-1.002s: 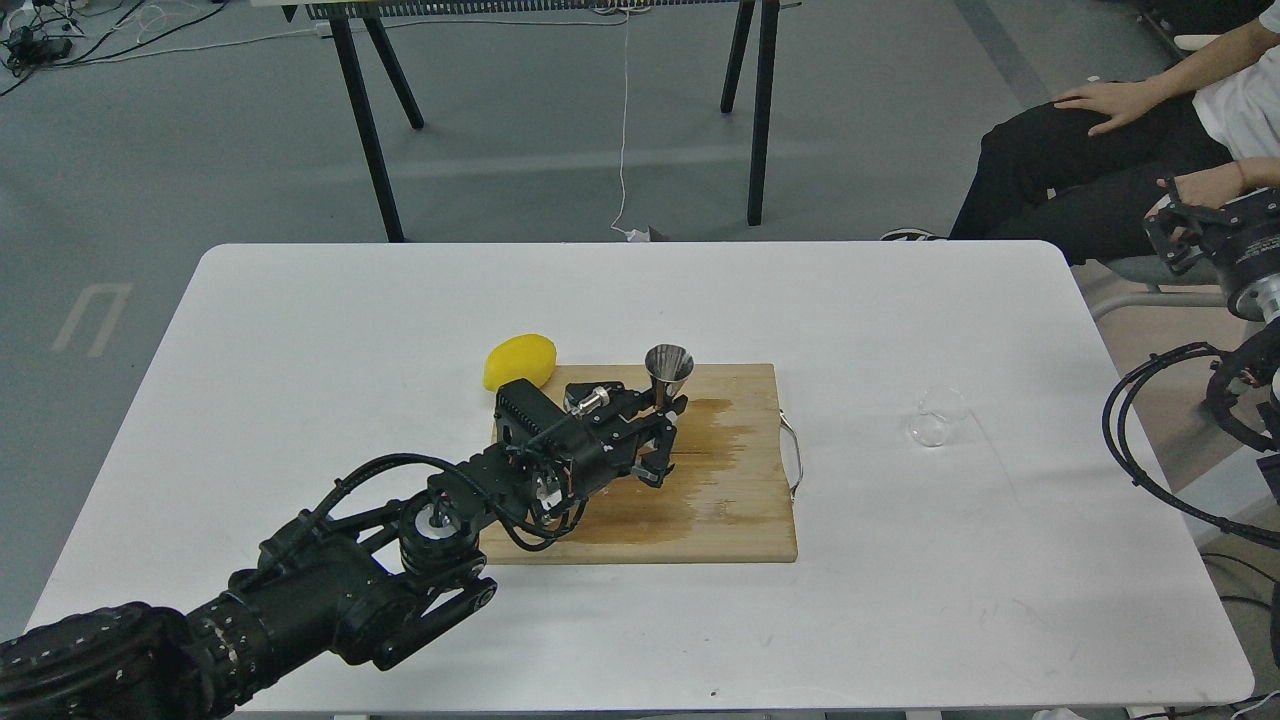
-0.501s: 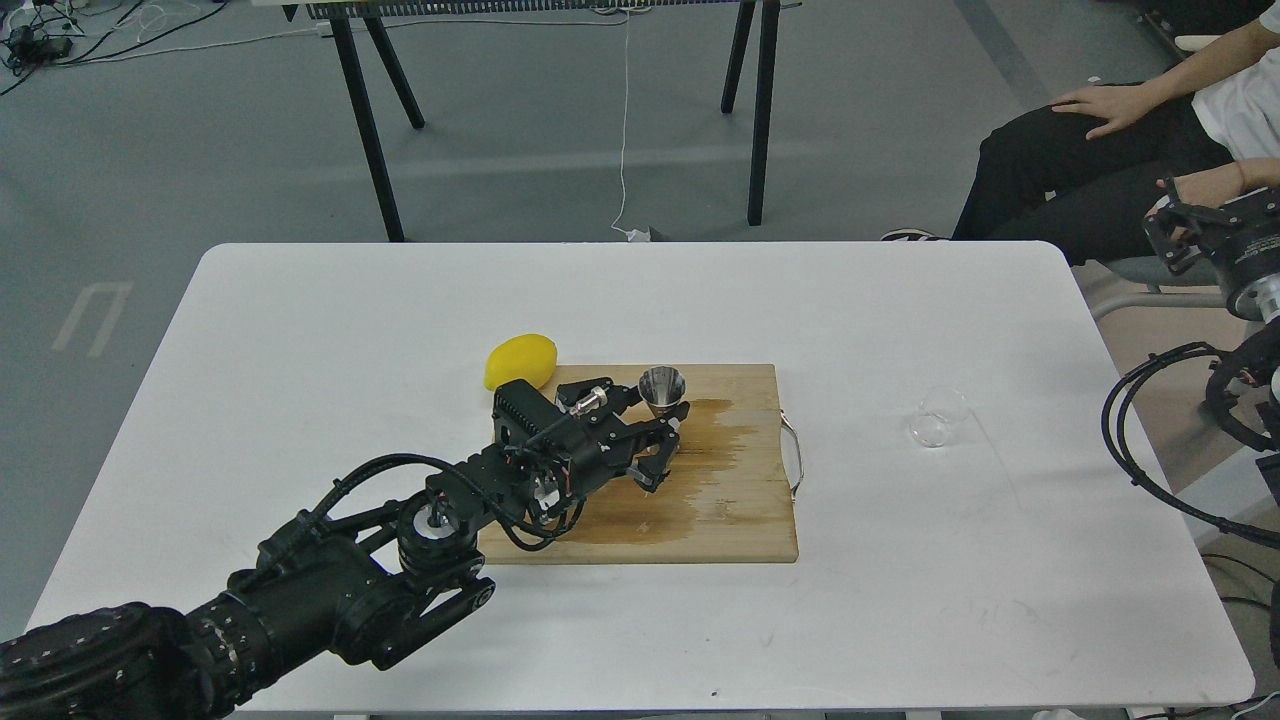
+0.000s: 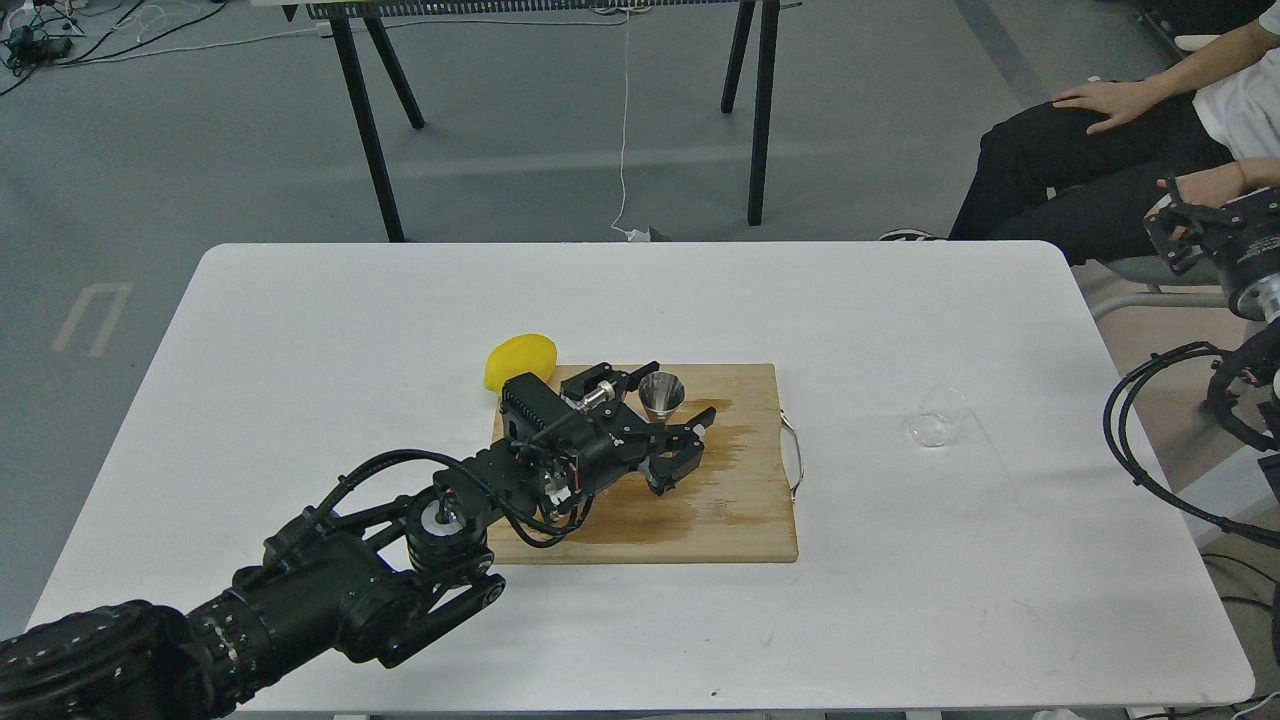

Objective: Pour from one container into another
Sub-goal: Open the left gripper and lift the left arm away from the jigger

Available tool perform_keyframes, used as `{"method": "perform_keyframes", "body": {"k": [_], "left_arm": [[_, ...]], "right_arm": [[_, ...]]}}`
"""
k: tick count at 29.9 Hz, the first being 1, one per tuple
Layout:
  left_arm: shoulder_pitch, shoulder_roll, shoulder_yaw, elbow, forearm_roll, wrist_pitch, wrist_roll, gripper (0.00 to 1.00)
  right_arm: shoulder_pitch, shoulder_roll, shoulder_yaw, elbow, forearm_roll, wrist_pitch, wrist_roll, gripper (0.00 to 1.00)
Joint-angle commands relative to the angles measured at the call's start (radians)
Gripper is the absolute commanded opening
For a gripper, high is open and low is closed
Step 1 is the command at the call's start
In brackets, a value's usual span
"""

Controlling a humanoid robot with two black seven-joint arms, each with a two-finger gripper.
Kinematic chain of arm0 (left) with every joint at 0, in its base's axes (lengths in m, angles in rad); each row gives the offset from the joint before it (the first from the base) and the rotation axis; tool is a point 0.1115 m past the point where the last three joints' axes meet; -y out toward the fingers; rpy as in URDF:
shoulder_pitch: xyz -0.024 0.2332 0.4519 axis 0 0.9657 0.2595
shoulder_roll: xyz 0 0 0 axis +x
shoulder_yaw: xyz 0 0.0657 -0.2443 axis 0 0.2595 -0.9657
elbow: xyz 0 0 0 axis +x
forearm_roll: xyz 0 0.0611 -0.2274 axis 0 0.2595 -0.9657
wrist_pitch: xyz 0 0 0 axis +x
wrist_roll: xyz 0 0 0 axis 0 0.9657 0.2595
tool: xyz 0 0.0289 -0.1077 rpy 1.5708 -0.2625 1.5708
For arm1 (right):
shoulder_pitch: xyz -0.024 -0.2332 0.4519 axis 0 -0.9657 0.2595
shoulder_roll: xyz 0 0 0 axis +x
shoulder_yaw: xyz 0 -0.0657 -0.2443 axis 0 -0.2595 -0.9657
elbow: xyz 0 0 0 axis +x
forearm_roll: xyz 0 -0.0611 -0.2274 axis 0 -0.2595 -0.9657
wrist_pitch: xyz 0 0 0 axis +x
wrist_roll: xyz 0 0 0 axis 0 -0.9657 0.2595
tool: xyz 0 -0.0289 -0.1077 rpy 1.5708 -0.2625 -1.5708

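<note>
The steel jigger (image 3: 662, 393) stands upright on the wooden cutting board (image 3: 740, 520), slightly toward its far side. My left gripper (image 3: 678, 394) is open around it, one finger behind the jigger and one in front to the right, neither visibly touching. The clear glass cup (image 3: 936, 419) rests apart on the white table to the right of the board and stands upright. My right gripper (image 3: 1176, 236) hangs off the table's right edge, far from both; its fingers are too small to read.
A yellow lemon (image 3: 520, 361) lies at the board's far left corner, just behind my left wrist. A dark wet stain (image 3: 715, 450) spreads over the board's middle. A seated person (image 3: 1100, 150) is at the far right, hand close to my right gripper.
The left gripper opened and let go of the jigger. The glass cup and right arm stayed put.
</note>
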Motion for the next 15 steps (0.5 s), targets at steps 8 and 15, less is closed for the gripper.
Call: {"method": "perform_keyframes", "body": {"k": [8, 15], "left_arm": [[-0.069, 0.095, -0.124, -0.181, 0.0, -0.015, -0.018, 0.95], [-0.201, 0.213, -0.188, -0.192, -0.498, -0.017, -0.047, 0.98]], "right_arm": [[0.0, -0.049, -0.002, 0.001, 0.0, 0.0, -0.002, 1.0], [0.0, -0.068, -0.035, 0.01, -0.002, 0.0, -0.012, 1.0]]}}
